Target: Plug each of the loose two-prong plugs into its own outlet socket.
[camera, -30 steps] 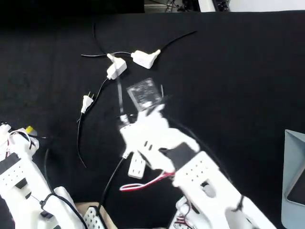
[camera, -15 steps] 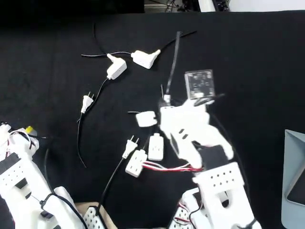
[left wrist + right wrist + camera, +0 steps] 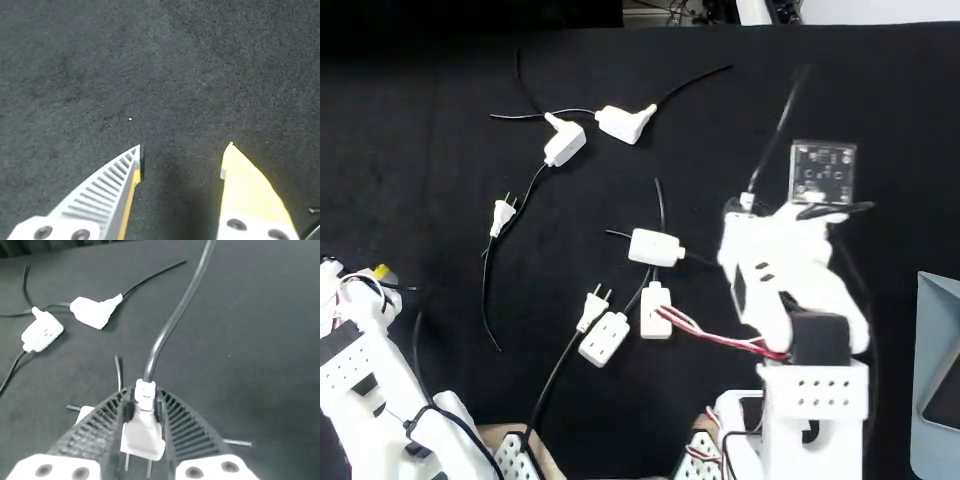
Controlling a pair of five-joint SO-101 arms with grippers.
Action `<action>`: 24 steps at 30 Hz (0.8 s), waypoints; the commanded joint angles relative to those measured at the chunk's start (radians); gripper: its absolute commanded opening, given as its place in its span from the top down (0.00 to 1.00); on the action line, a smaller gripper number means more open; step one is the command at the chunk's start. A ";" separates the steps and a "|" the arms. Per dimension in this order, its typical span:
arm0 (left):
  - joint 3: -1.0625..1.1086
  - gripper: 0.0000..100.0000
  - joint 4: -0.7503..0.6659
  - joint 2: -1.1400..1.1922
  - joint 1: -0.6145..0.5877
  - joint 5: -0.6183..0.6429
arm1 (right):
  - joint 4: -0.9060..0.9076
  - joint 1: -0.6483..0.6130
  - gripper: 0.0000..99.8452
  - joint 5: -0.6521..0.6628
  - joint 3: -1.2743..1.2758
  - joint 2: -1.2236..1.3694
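Note:
My right gripper (image 3: 145, 394) is shut on a white two-prong plug (image 3: 143, 432), prongs pointing back toward the wrist, its black cable (image 3: 172, 320) running away ahead. In the high view this right gripper (image 3: 744, 208) hangs right of centre, the cable (image 3: 778, 125) trailing toward the far edge. Two loose plugs lie on the black mat: one (image 3: 502, 213) at the left, another (image 3: 593, 302) near the middle. White outlet sockets sit at the back (image 3: 563, 145) (image 3: 625, 123) and in the middle (image 3: 655, 247) (image 3: 656, 310) (image 3: 604, 339). My left gripper (image 3: 182, 150) is open over bare mat.
The left arm (image 3: 360, 380) stands at the near left corner. A grey bin (image 3: 935, 380) sits at the right edge. Black cables (image 3: 488, 290) loop across the left half of the mat. A red and white wire (image 3: 710, 335) runs from the right arm's base.
The right arm has swung from centre-left to the right, carrying the plug and its cable with it. The middle sockets it covered now show. The left arm has stayed still.

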 commanded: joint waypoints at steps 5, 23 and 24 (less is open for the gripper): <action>-0.024 0.74 -0.018 -0.011 0.002 0.003 | 0.061 0.035 0.99 0.034 -0.054 -0.015; -0.024 0.74 -0.017 -0.011 0.002 0.003 | -0.054 0.029 0.84 0.181 0.182 0.437; -0.024 0.74 -0.017 -0.011 0.002 0.003 | -0.031 0.029 0.85 0.181 0.168 0.440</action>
